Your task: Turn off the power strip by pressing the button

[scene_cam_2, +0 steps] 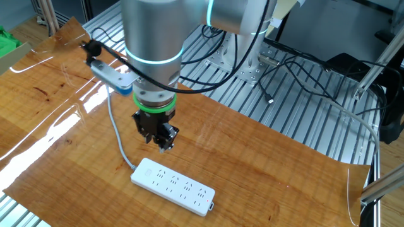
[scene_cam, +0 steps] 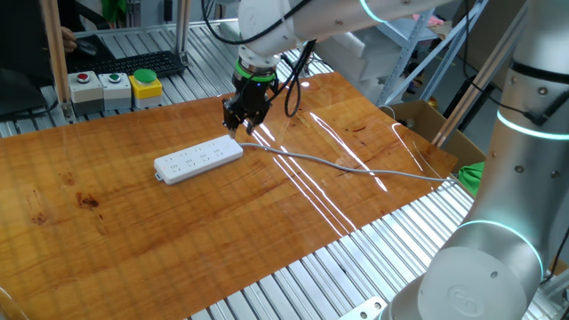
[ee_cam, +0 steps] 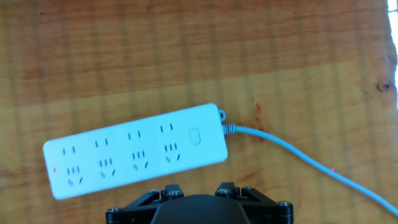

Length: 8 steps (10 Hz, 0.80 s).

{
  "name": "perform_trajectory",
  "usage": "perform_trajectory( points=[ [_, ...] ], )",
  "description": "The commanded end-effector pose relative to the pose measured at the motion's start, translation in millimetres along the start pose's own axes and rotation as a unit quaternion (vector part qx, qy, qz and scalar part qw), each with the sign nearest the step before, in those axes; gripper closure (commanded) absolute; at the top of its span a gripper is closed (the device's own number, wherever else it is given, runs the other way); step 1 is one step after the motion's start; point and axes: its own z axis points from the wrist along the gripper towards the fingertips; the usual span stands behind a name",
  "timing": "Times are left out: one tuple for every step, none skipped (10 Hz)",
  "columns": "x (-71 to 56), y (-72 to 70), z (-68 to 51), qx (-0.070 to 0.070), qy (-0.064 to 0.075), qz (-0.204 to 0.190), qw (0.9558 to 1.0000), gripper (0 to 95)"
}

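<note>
The power strip [scene_cam: 198, 160] is a long white bar lying flat on the wooden table [scene_cam: 178, 240]. Its grey cable [scene_cam: 356, 167] runs off to the right. The other fixed view shows the strip [scene_cam_2: 173, 185] just below the gripper [scene_cam_2: 163, 142]. In the hand view the strip [ee_cam: 137, 149] lies across the middle, with its small white button [ee_cam: 195, 136] near the cable end. My gripper [scene_cam: 242, 120] hangs above the table just beyond the strip's cable end, not touching it. Only the gripper's black base [ee_cam: 196, 199] shows in the hand view. The fingertips' gap is not discernible.
Control boxes with red and green buttons, one box yellow, and a keyboard [scene_cam: 142, 64] sit beyond the table's far edge. A cardboard box [scene_cam: 427, 120] and a green object [scene_cam: 471, 173] lie at the right. A second arm [scene_cam: 507, 222] stands at the front right.
</note>
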Motion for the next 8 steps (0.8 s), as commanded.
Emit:
perform_trajectory(
  points=[
    [-7.9,-1.3,6.2,-0.002,0.002,0.000,1.0000,57.0],
    [-10.3,-2.0,9.7,-0.003,0.001,-0.001,1.0000,57.0],
    [-16.2,-4.0,17.0,-0.007,0.000,-0.004,1.0000,57.0],
    [-19.5,-5.2,21.1,-0.009,-0.001,-0.005,0.9999,57.0],
    [-22.0,-6.3,24.0,-0.010,-0.004,-0.006,0.9999,57.0],
    [-25.2,-7.4,27.9,-0.011,-0.005,-0.006,0.9999,57.0],
    [-27.6,-8.5,30.4,-0.012,-0.005,-0.006,0.9999,57.0],
    [-29.6,-9.5,29.2,-0.012,-0.004,-0.006,0.9999,57.0]
  ],
)
